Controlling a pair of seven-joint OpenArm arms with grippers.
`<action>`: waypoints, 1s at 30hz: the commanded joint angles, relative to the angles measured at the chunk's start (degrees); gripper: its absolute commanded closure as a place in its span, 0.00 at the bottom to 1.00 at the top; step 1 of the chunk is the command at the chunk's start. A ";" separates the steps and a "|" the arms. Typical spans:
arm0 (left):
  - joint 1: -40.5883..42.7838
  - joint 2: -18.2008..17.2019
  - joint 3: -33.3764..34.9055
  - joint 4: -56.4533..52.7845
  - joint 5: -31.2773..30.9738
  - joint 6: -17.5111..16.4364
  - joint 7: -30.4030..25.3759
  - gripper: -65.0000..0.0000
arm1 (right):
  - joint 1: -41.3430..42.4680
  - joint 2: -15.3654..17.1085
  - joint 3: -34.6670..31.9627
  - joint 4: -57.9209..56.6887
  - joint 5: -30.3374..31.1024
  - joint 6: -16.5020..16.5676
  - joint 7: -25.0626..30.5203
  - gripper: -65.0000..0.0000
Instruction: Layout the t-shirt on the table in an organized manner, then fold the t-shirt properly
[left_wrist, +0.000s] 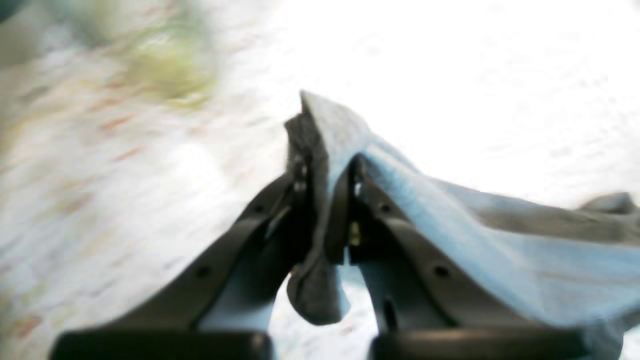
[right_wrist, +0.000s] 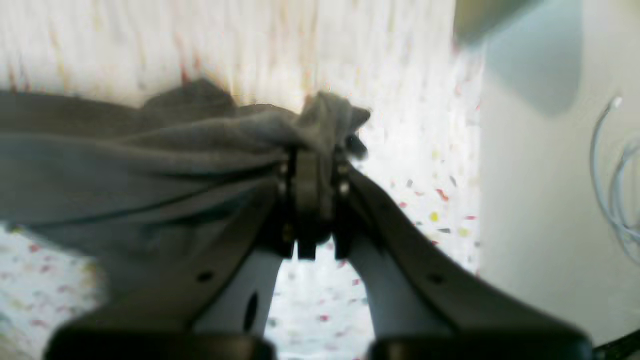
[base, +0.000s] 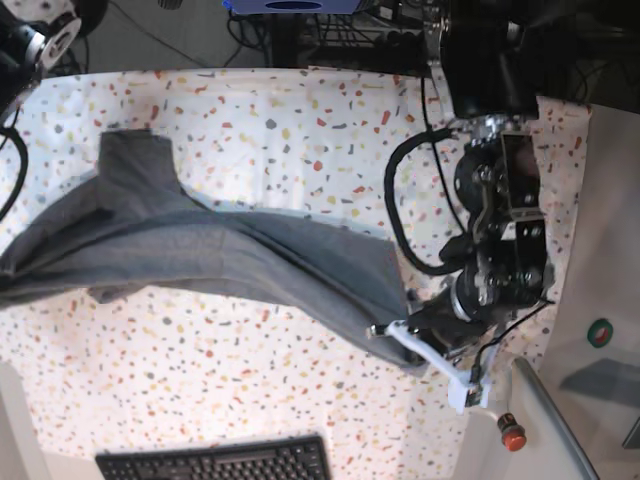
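Note:
The grey t-shirt (base: 200, 250) hangs stretched in a long band across the speckled table (base: 250, 110), from the left edge of the base view to the lower right, with one sleeve (base: 135, 165) lying toward the back. My left gripper (base: 386, 329) is shut on the band's right end, and the left wrist view shows cloth pinched between its fingers at my left gripper (left_wrist: 320, 165). My right gripper (right_wrist: 315, 150) is shut on a bunched edge of the t-shirt (right_wrist: 125, 165). It lies beyond the left edge of the base view.
A black keyboard (base: 215, 462) lies at the table's front edge. A red button (base: 513, 437) and a plain grey side surface (base: 610, 250) are at the right. In the right wrist view, a white cable (right_wrist: 612, 175) lies on another grey surface. Black cables hang off the left arm (base: 500, 200).

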 joint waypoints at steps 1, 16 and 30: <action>-2.46 0.55 -0.62 -0.72 1.66 0.48 -1.28 1.00 | 2.25 1.31 -0.39 -1.21 -0.13 -1.73 0.30 1.00; 1.32 -2.00 -0.71 -6.35 5.88 0.57 -10.25 1.00 | 3.75 6.14 -10.94 -22.22 -0.13 -3.23 17.53 1.00; 2.90 -1.83 -0.62 -7.40 5.88 0.65 -10.16 1.00 | 19.31 9.84 -24.83 -47.01 0.40 -9.56 26.33 0.20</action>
